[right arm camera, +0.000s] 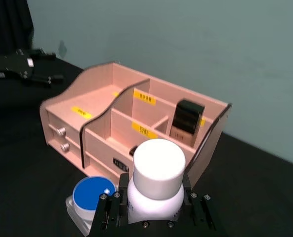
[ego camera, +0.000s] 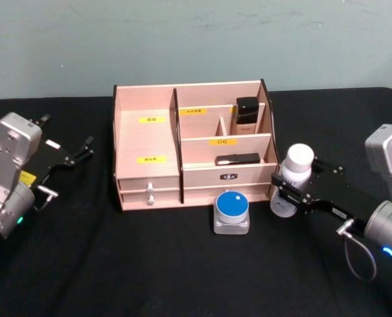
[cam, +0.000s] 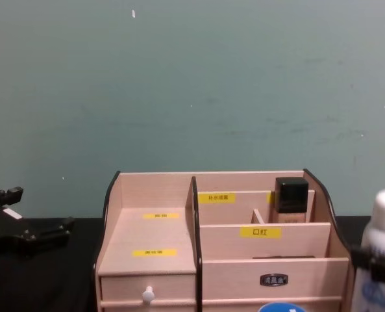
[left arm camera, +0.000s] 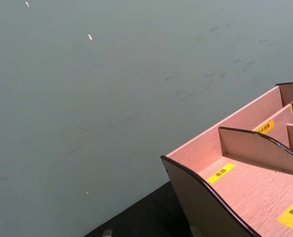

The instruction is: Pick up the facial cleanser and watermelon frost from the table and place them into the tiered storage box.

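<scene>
The facial cleanser, a white bottle with a rounded cap, stands upright just off the right end of the tiered storage box. My right gripper is shut on its body; the right wrist view shows the fingers clamped on either side of the bottle. The watermelon frost, a squat jar with a blue lid, sits on the table in front of the box, left of the bottle. My left gripper hovers open to the left of the box, holding nothing.
A beige bottle with a black cap stands in the box's back right compartment. A flat black item lies in the lower right one. Two small drawers face me. Black cloth covers the table.
</scene>
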Controlling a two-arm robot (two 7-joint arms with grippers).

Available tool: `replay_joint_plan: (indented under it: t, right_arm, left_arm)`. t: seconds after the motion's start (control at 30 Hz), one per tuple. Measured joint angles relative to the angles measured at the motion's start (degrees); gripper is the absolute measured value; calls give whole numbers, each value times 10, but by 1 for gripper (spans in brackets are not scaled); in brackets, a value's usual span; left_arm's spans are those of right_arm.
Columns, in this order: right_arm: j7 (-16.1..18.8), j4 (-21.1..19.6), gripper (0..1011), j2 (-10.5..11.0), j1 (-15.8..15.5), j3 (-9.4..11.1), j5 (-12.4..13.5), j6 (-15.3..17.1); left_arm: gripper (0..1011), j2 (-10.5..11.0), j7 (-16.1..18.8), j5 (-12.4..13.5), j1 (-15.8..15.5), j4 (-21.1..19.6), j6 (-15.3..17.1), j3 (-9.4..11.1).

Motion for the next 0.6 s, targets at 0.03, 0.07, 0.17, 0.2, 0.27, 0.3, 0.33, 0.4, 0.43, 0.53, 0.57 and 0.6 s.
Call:
replay_joint_plan:
  t: [0.03, 0.07, 0.17, 0.2, 0.27, 0.3, 0.33, 0.4, 0.43, 0.53, 0.57, 0.6]
  right_arm:
    - [0, -7, 596, 1, -1, 2, 0, 1]
    - [-1, -13, 595, 3, -3, 3, 0, 3]
    - [-2, -38, 595, 7, -5, 8, 0, 8]
    - [-2, -49, 595, 8, -4, 9, 1, 11]
    - [-2, -59, 595, 8, -1, 9, 1, 14]
    - [-1, -66, 595, 8, 4, 8, 1, 17]
    - [-1, -69, 595, 8, 6, 7, 1, 19]
    - [0, -73, 595, 7, 15, 3, 0, 22]
    - [2, -73, 595, 4, 27, -2, -1, 25]
    - [5, -68, 595, -4, 54, -17, -6, 32]
    - [6, -64, 595, -7, 62, -22, -8, 33]
    - [6, -61, 595, -10, 69, -26, -10, 35]
  left_arm:
    - [1010, 0, 0, 0, 0, 0, 0, 0]
    - [1010, 0, 0, 0, 0, 0, 0, 0]
    - [1010, 0, 0, 0, 0, 0, 0, 0]
    - [1010, 0, 0, 0, 0, 0, 0, 0]
    - [1010, 0, 0, 0, 0, 0, 0, 0]
    - [1010, 0, 0, 0, 0, 0, 0, 0]
    - [1010, 0, 0, 0, 0, 0, 0, 0]
    - [1010, 0, 0, 0, 0, 0, 0, 0]
    - [1009, 0, 0, 0, 0, 0, 0, 0]
    - [1010, 0, 0, 0, 0, 0, 0, 0]
    - [1010, 0, 0, 0, 0, 0, 0, 0]
    - [1010, 0, 0, 0, 0, 0, 0, 0]
